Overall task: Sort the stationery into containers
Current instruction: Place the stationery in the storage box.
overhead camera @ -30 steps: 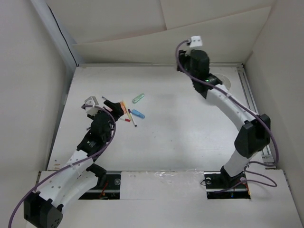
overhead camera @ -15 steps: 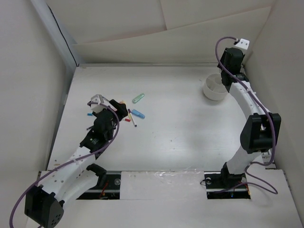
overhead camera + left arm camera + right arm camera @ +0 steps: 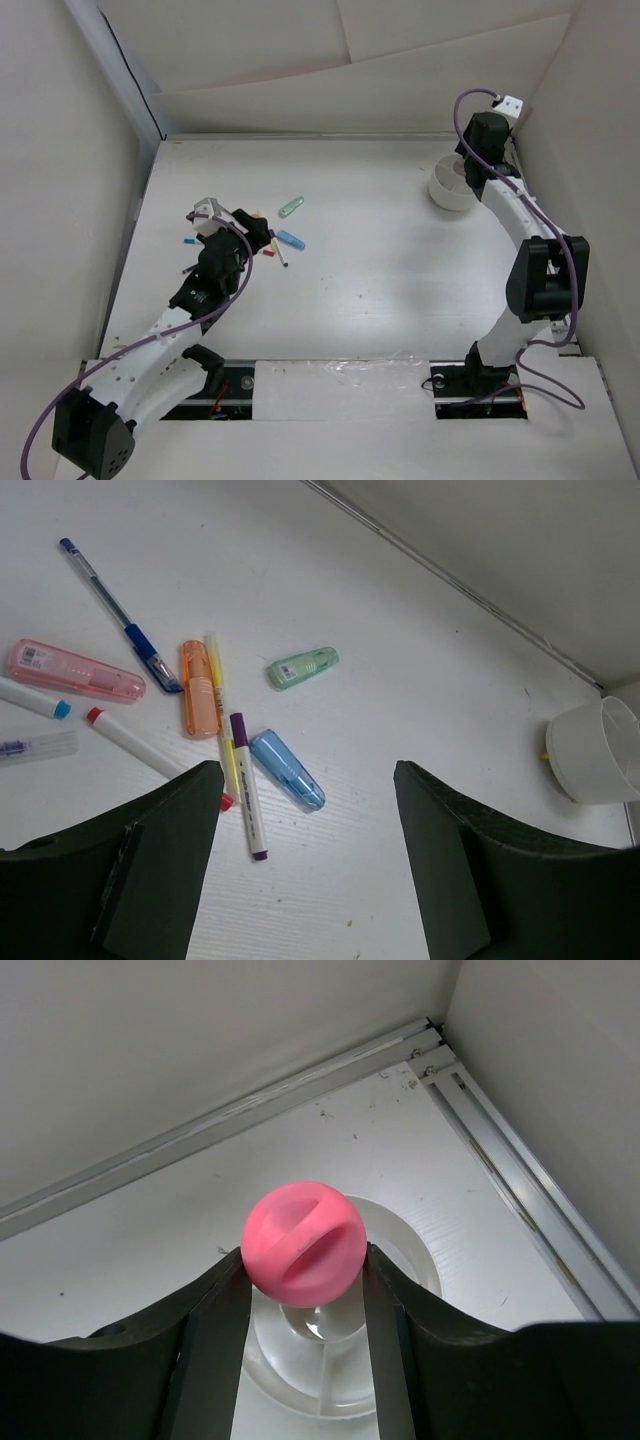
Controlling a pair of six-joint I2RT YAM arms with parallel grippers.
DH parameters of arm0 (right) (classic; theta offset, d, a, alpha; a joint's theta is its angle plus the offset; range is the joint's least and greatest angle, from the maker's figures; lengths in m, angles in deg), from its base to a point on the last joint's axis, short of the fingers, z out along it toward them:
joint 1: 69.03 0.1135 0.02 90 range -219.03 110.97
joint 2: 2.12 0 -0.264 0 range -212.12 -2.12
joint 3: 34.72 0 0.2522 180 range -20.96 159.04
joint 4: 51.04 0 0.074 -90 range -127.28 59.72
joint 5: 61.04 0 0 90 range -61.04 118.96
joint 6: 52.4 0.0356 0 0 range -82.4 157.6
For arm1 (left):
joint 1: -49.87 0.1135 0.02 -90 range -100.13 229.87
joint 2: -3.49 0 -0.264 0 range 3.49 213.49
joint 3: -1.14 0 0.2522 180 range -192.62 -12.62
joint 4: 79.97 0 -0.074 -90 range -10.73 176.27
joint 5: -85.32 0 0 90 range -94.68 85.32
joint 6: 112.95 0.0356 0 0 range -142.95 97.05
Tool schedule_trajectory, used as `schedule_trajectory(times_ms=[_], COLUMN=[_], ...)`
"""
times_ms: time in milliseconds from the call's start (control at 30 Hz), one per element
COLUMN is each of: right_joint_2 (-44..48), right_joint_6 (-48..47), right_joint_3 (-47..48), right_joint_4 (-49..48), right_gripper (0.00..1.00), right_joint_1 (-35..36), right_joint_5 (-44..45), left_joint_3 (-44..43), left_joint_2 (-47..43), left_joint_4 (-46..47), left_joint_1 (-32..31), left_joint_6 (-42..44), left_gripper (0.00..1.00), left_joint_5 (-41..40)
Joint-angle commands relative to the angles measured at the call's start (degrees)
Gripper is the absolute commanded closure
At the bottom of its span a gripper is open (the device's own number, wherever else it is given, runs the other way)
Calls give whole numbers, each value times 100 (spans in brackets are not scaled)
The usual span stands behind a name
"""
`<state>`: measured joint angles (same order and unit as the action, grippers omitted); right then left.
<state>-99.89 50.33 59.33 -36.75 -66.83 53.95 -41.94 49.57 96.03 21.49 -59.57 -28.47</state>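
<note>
Soft, even light falls from above on my flat white table [image 3: 400, 290], so the overhead view is bright yet slightly grey, with only faint shadows. My left wrist camera shows the scattered thin pens [image 3: 243, 785] crisp, with pale shadows, while my dark left fingers [image 3: 150, 870] loom soft-edged and underexposed at the bottom. At my right wrist the round pink cap [image 3: 303, 1243] is evenly lit, and a small glint shows in the round white plastic cup [image 3: 405, 1235] below it.
</note>
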Motion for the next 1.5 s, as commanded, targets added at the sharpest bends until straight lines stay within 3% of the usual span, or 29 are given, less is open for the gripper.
schedule_trajectory(times_ms=[0, 600, 700, 733, 767, 867, 1100, 1167, 1300, 1333, 1400, 1467], right_joint_2=[118, 453, 348, 347, 347, 347, 698, 769, 497, 270, -21, -521], right_joint_6=[98, -60, -60, -60, -60, -60, -60, -60, -113, -183, -183, -183], right_joint_3=[-128, -435, -435, -435, -435, -383, -321, -321, -269, -199, -76, 161], right_joint_4=[-80, -80, -80, -80, -80, -80, 34, 34, 34, 34, 34, 34], right_gripper=[71, 71, 58, 49, 32, 11, 7, 16, 59, 78, 95, 100], right_joint_1=[0, 369, 369, 369, 369, 369, 526, 807, 1528, 1695, 2161, 2442], right_joint_5=[6, 603, 603, 603, 603, 603, 340, 59, -398, -477, -706, -881], left_joint_3=[-206, -206, -206, -206, -206, -206, -206, -206, -206, -206, -206, -206], left_joint_2=[-21, -126, -179, -179, -179, -179, -126, -126, -126, -126, -126, -126], left_joint_4=[228, 228, 228, 228, 228, 228, 228, 281, 281, 281, 281, 281], left_joint_1=[26, 26, 26, 26, 26, 26, 26, 26, 26, 26, 26, 26], left_joint_6=[67, 67, 67, 67, 67, 67, 67, 67, 67, 67, 15, 15], left_gripper=[34, 34, 34, 34, 34, 34, 34, 34, 36, 36, 36, 37], left_joint_5=[50, 103, 103, 103, 103, 103, 155, 155, 155, 155, 155, 155])
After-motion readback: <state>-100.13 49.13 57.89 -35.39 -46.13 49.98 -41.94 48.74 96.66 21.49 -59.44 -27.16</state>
